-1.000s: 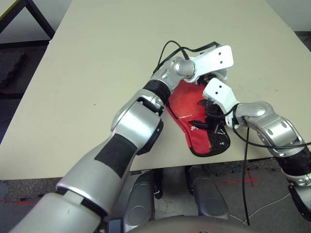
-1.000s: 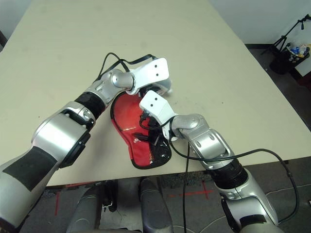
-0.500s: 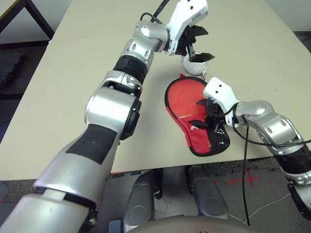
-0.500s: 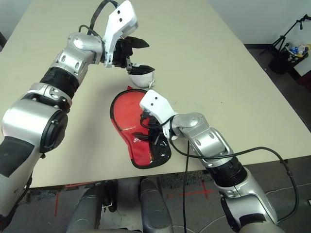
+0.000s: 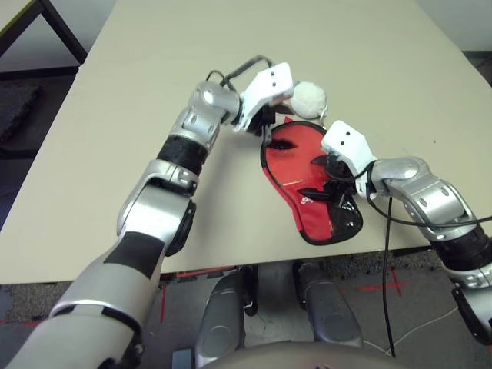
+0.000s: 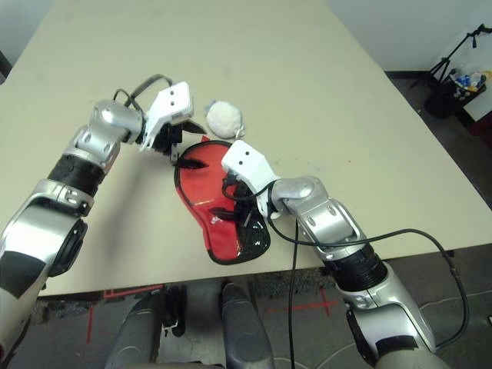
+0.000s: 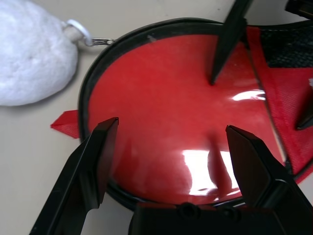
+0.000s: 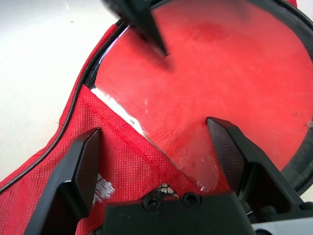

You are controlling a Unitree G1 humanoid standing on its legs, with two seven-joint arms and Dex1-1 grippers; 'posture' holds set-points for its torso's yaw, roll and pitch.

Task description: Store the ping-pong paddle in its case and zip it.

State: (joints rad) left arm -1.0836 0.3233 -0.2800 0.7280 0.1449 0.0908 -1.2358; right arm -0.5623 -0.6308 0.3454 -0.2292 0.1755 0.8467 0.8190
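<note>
Paddle (image 7: 186,122) beneath both arms' spread jaws

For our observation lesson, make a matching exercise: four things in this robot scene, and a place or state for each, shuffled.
Things:
1. ping-pong paddle
2. white pompom
3. left gripper
4. right gripper

Places or states:
A. open, over the case's mesh pocket end
B. lying inside the red case
C. on the table, clipped on by a small chain
D. open, over the paddle's round end

Pairs: 1-B, 2-C, 3-D, 4-A
</note>
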